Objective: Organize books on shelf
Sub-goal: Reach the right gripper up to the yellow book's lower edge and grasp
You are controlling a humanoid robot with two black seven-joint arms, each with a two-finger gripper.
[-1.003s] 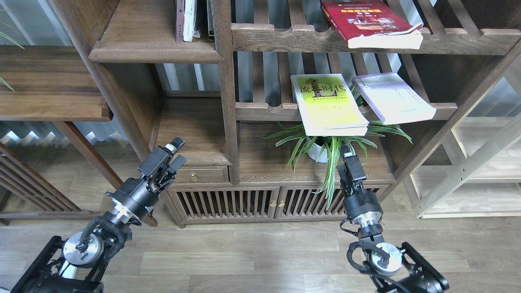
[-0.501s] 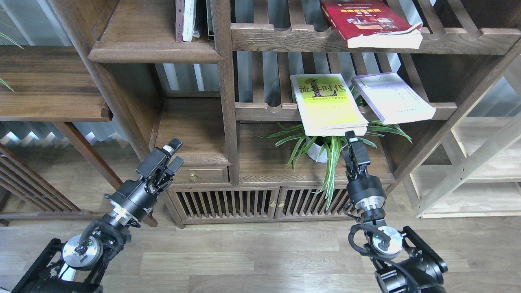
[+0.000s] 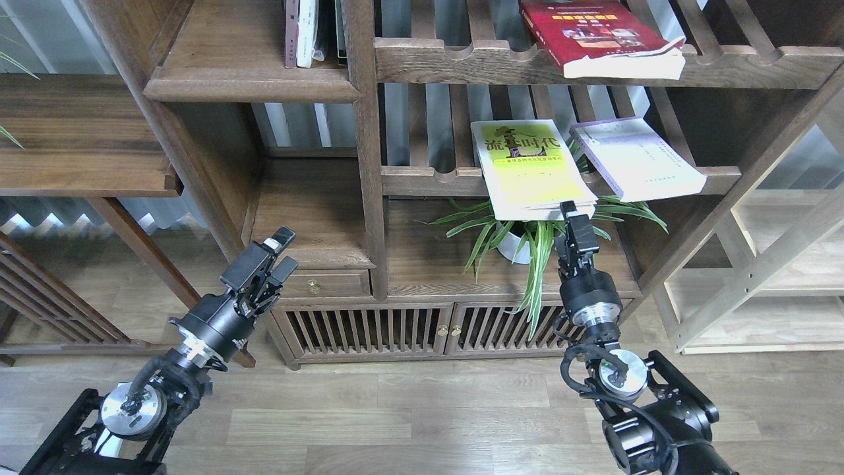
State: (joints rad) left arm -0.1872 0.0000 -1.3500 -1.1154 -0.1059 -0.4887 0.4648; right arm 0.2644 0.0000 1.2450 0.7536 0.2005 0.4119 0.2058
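Note:
The yellow-green book [image 3: 531, 168] lies flat on the middle slatted rack, its front edge overhanging. The pale lavender-white book [image 3: 636, 158] lies beside it on the right. The thick red book [image 3: 600, 36] lies on the upper slatted rack. The solid dark-brown shelf [image 3: 244, 76] is at the upper left, with a few upright books [image 3: 308, 33] at its right end. My right gripper [image 3: 572, 212] points forward, its tip at the yellow-green book's overhanging front edge; its fingers cannot be told apart. My left gripper [image 3: 282, 252] is open and empty, low in front of the left cabinet.
A potted spider plant [image 3: 527, 241] stands under the middle rack, right behind my right gripper. A low cabinet with a drawer [image 3: 326, 285] and slatted doors [image 3: 409, 328] is below. A light unfinished wooden frame [image 3: 758, 277] stands at the right.
My right gripper has risen and moved forward until its tip meets the yellow-green book's front edge. The left arm has hardly moved. The books have not moved.

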